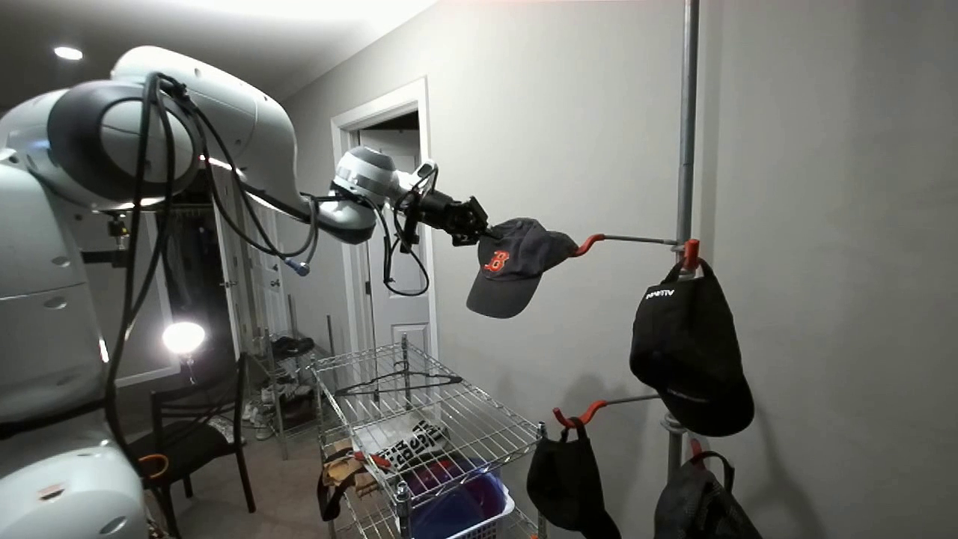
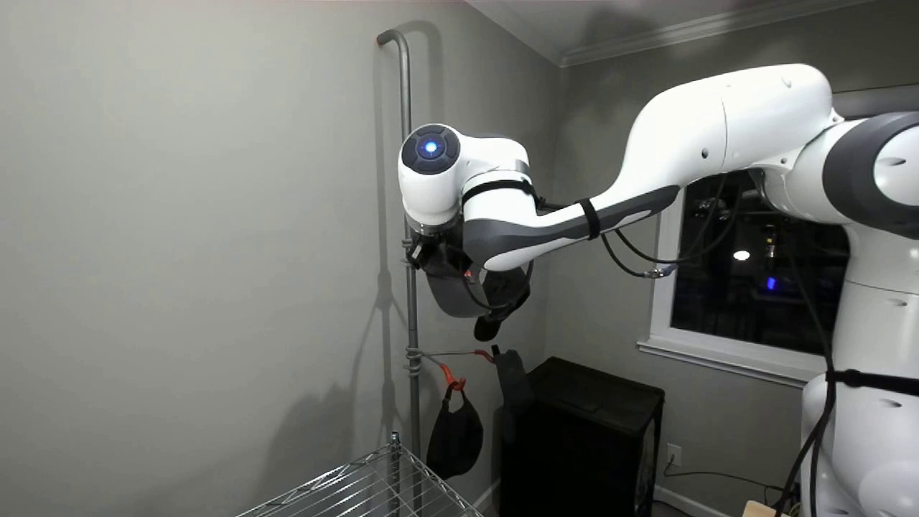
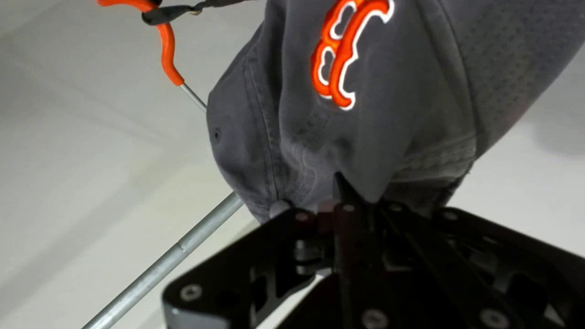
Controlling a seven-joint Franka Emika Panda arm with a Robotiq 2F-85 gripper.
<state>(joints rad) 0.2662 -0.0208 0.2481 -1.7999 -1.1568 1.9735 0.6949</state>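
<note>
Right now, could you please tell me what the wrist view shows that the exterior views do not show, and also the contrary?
Only the wrist view clearly shows the small eyelet of the dark gray cap, the thin dark strap across a red-orange hook, and how the gripper is closed on the cap's fabric.

Only the exterior views show the wire shelf, a black cap hanging lower, and the length of the robot arm.

All share the dark gray cap, at least part of the gripper, and the metal pole.
</note>
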